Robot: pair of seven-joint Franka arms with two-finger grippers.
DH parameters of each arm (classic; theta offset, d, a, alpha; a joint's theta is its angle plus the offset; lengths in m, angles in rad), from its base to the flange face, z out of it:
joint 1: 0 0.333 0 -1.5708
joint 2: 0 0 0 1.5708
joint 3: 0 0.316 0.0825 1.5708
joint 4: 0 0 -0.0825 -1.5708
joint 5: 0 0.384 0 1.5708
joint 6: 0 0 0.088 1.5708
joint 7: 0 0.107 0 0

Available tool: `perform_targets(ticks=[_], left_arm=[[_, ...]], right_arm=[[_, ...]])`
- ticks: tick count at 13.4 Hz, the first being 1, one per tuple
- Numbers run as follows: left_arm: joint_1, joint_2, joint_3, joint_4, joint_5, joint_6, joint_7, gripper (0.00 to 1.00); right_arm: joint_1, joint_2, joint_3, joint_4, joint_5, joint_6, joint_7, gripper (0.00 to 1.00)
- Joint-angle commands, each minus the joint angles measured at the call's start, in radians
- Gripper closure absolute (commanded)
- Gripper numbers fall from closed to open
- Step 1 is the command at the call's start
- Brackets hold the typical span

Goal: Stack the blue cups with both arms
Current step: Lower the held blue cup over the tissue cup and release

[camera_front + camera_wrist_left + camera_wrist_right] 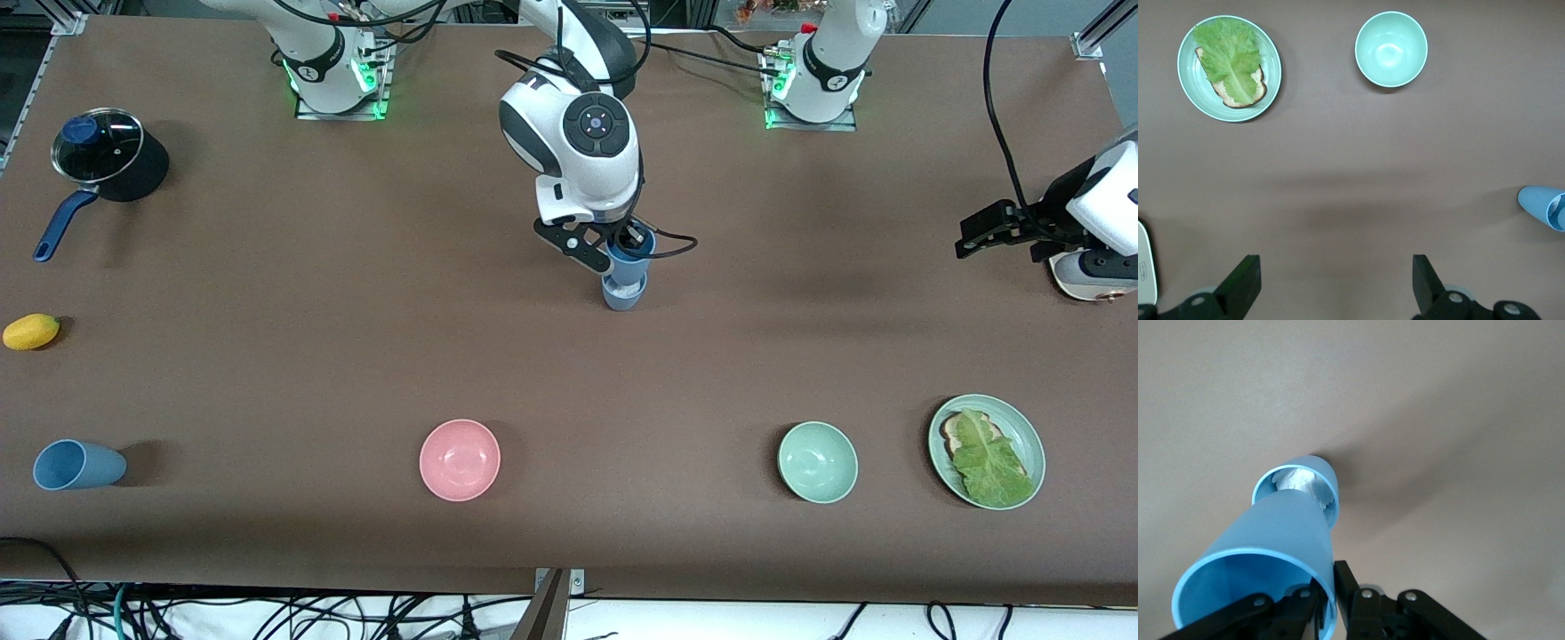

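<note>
The upright blue cup [623, 294] stands mid-worktop [267, 356], white crumpled stuff inside; directly above it, axis near vertical, hangs the second blue cup [631, 258], pinched at its rim by the right claw [622, 242]. The left claw [978, 233] waits, spread

The wide matte table top [267, 356] is plain brown. Three small tapered matte cups are dusty blue: a held one [629, 256], one standing under it [622, 293] with white stuffing inside, and one lying on its side [76, 465]. A round bowl [460, 460] is pink, another [818, 462] pale green. A pale-green plate [1022, 427] carries a bright green leaf [987, 462]. The pot [111, 158] is black with a blue handle.
</note>
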Motion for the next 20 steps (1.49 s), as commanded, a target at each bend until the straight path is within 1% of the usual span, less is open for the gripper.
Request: perform_targets(ticks=[1, 15, 20], left_arm=[[-0.002, -0.011, -0.003, -0.005, 0.03, -0.003, 0.007, 0.0], [-0.002, -0.013, -0.003, -0.005, 0.03, -0.004, 0.007, 0.0], [-0.002, -0.011, -0.001, -0.005, 0.03, -0.003, 0.007, 0.0]], right_arm=[[0.007, -0.003, -0.006, 0.008, -0.001, -0.009, 0.017, 1.0], [0.007, 0.001, -0.006, -0.016, -0.003, -0.006, 0.016, 1.0], [0.009, 0.016, -0.006, -0.016, -0.003, 0.003, 0.019, 1.0]])
